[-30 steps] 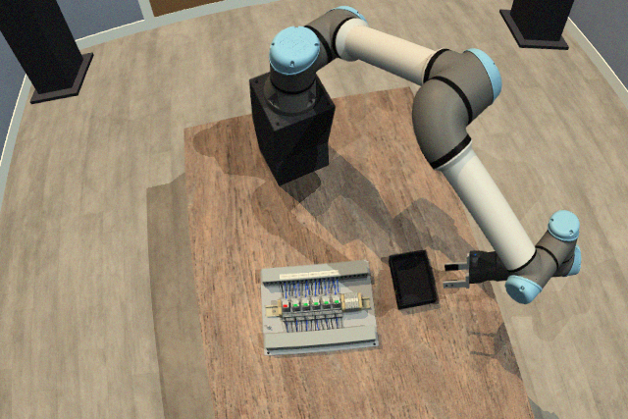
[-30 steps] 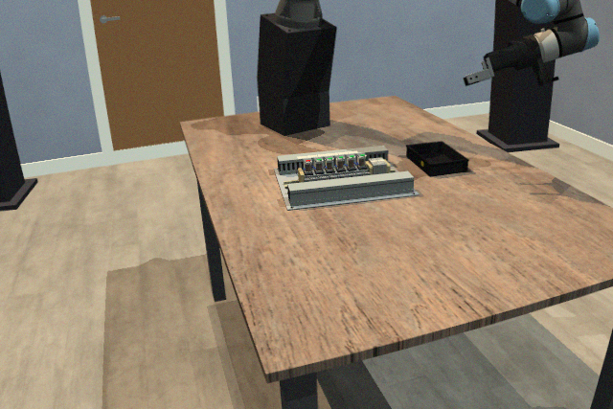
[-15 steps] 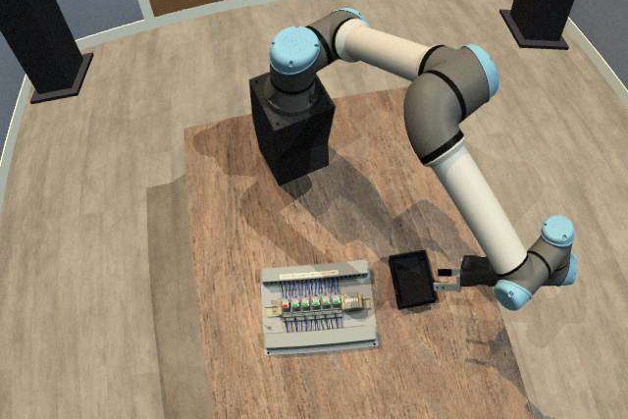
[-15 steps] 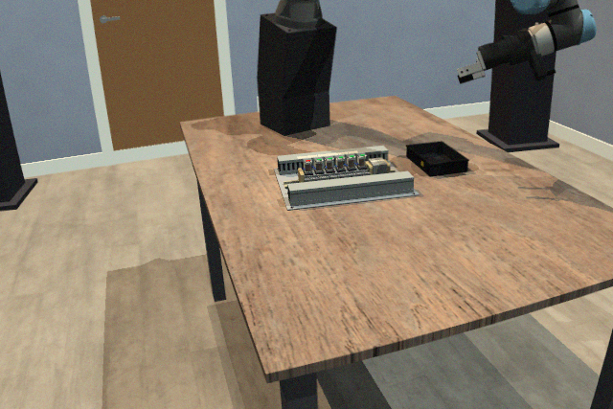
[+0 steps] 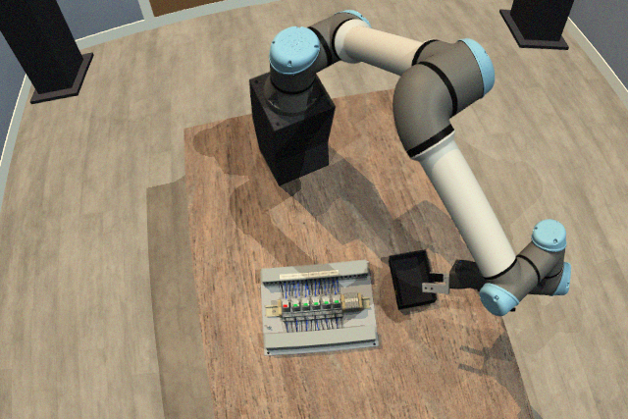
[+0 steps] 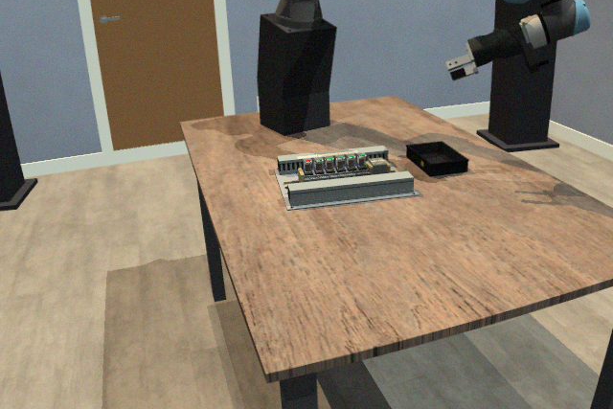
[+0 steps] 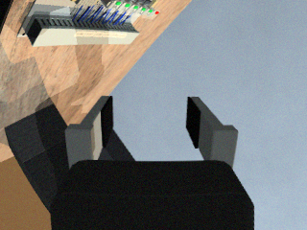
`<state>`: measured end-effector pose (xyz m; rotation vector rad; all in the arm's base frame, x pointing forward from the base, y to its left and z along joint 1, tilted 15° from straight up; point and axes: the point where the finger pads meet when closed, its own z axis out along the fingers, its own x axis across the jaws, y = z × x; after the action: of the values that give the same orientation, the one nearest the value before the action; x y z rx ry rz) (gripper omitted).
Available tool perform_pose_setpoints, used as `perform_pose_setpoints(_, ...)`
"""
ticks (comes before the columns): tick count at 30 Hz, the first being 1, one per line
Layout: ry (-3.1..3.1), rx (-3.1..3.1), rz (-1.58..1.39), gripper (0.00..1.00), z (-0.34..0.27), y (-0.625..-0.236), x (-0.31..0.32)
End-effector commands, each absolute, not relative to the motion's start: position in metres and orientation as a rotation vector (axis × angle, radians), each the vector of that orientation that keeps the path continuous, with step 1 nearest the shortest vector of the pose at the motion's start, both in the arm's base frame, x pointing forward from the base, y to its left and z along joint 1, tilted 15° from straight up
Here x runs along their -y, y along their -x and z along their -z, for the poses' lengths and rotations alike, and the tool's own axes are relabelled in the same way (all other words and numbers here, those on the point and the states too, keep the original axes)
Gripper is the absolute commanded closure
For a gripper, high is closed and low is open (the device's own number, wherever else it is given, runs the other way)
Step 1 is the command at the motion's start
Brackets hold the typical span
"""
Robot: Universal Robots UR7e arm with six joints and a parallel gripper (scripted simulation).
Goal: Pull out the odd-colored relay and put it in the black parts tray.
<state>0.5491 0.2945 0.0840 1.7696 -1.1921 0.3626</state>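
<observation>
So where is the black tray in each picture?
Top: the black tray sits just right of the grey relay panel, partly under the open gripper.
Exterior: the tray is right of the panel, gripper high above.
Wrist: possibly the dark shape at the left edge; cannot tell.
Shared landmark: the relay panel.

claw (image 7: 150, 129): fingers wide apart, nothing between | relay panel (image 7: 96, 0): on desk (image 7: 71, 83), beyond the claw's left finger | buttons: green row, one red at end
</observation>
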Motion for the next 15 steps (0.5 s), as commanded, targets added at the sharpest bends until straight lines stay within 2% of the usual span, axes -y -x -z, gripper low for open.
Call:
perform_pose_setpoints(1, -1.723, 1.320, -0.388, 0.02, -0.092, -0.551, -0.280)
perform_pose_setpoints(15, -1.589, 1.582, -0.427, 0.02, -0.108, -0.554, -0.248)
